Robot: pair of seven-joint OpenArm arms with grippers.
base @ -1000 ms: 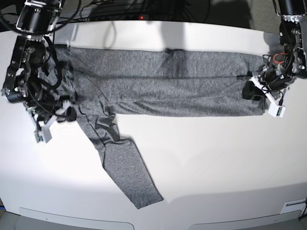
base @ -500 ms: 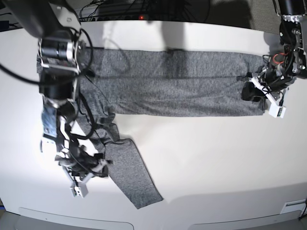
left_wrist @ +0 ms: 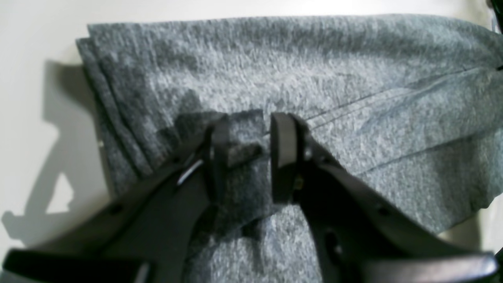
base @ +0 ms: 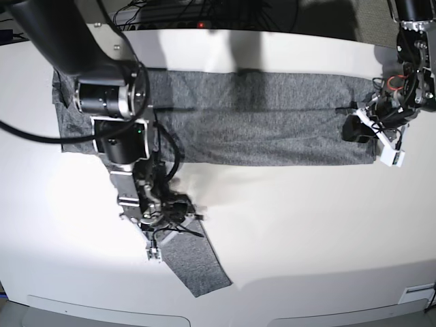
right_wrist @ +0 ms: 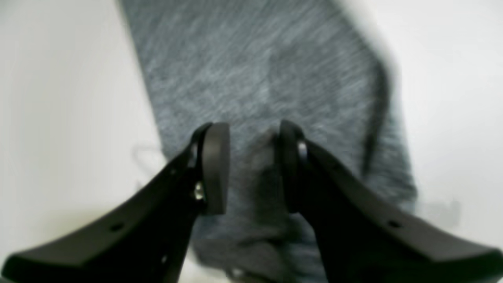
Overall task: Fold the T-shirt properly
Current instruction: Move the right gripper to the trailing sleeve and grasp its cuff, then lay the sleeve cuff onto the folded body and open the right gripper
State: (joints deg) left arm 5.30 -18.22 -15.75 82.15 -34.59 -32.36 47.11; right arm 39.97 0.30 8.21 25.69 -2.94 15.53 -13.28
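Grey T-shirt (base: 272,119) lies under the part-open, empty left gripper (left_wrist: 245,157); right gripper (right_wrist: 251,169) hangs parted over the sleeve (base: 194,255), risking bunching.

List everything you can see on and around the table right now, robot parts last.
T-shirt: one, heather grey, long-sleeved, folded into a long band across the far half of the table, one sleeve trailing toward the near edge.
Table: one, white, under the whole scene.
Cables: a dark bundle with a small red light, behind the table's far edge.
Left gripper: one, black, at the band's end on the base view's right, part open above the T-shirt, holding nothing.
Right gripper: one, black, low over the trailing sleeve, jaws apart with grey cloth showing between them; the view is too blurred to tell whether it grips.
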